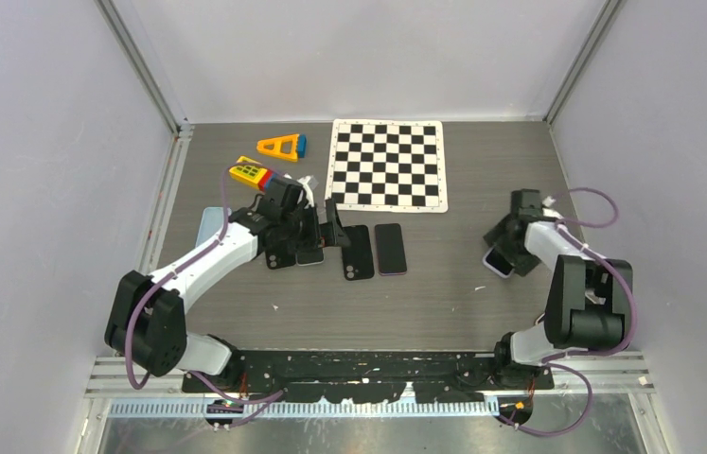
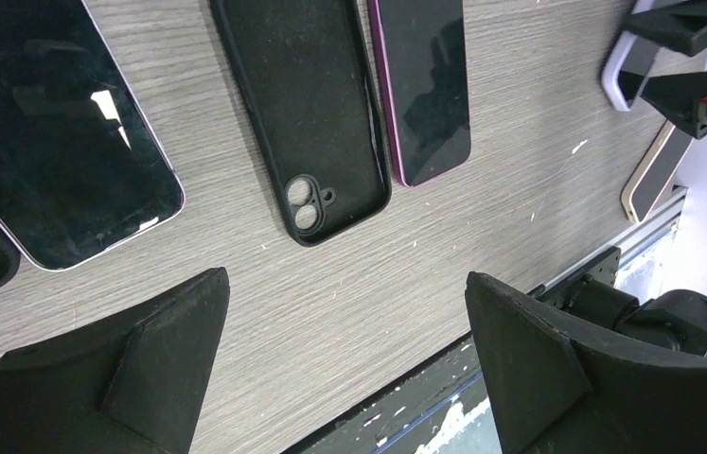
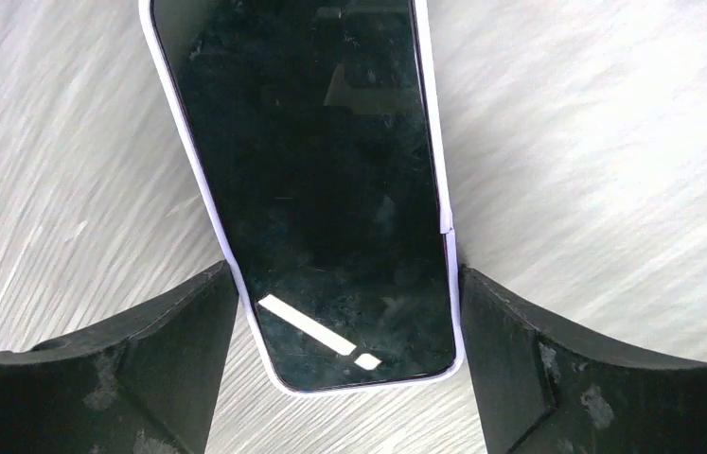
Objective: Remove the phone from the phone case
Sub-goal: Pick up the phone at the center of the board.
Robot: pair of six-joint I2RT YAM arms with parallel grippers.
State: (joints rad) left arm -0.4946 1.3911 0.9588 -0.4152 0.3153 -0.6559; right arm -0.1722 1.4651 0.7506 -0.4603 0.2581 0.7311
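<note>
R gripper [image 3: 344, 279] is grasping the cased phone [image 3: 321, 170]. Its pads sit on both long edges of the white case [image 3: 447, 189], jaws across the short width, screen twd the wrist cam. Table behind is streaked but the phone is sharp, so it's prob. lifted, not just straddled. In top view this is well right of the checkerboard mat [image 1: 388, 165]'s near-right corner, nearer the bases.

Phone's long axis runs straight out from the R wrist, btwn the fingers, w/ its lower end past the fingertips twd the cam.

L gripper [image 2: 344, 279] is released, jaws wide, nothing btwn them. It hovers just off the mat's near-left corner, over an empty black case [image 2: 311, 113] and a purple-edged phone [image 2: 425, 85], both flat.

So the task phone lies well to the L gripper's right. R arm is far nearer. Case looks still on. Next move prob. has R bring the phone left twd the middle and open, while L stays put. Risk: R's pads pinch the case onto the phone.
</note>
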